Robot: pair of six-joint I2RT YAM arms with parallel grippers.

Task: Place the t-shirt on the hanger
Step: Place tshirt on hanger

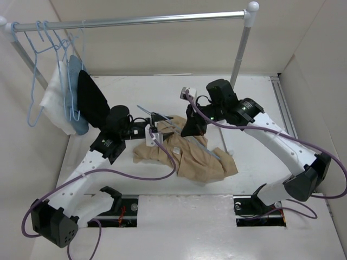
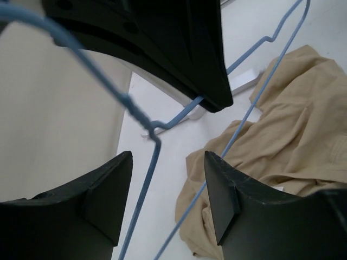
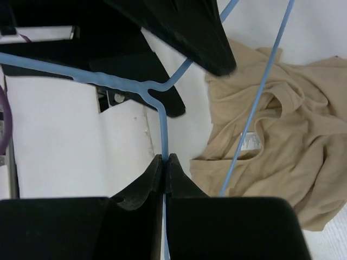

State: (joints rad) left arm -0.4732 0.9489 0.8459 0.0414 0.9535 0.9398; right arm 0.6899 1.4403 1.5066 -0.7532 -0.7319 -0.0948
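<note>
Right gripper (image 3: 164, 158) pinches the hanger (image 3: 114, 81); left gripper (image 2: 168, 162) stands released around its wire.
Right fingers are clenched tight on a straight run of blue wire just below the twisted neck. Left jaws are parted, with the wire passing between them nearer one finger; whether it touches, I cannot tell. The hanger is held tilted over the shirt (image 1: 190, 160), which lies crumpled on the table (image 1: 162, 233) between the arms, neck label showing, not yet on the wire.

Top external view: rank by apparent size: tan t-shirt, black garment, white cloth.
1. t-shirt, clearly largest.
2-3. black garment and white cloth: look about alike, so not ranked.
</note>
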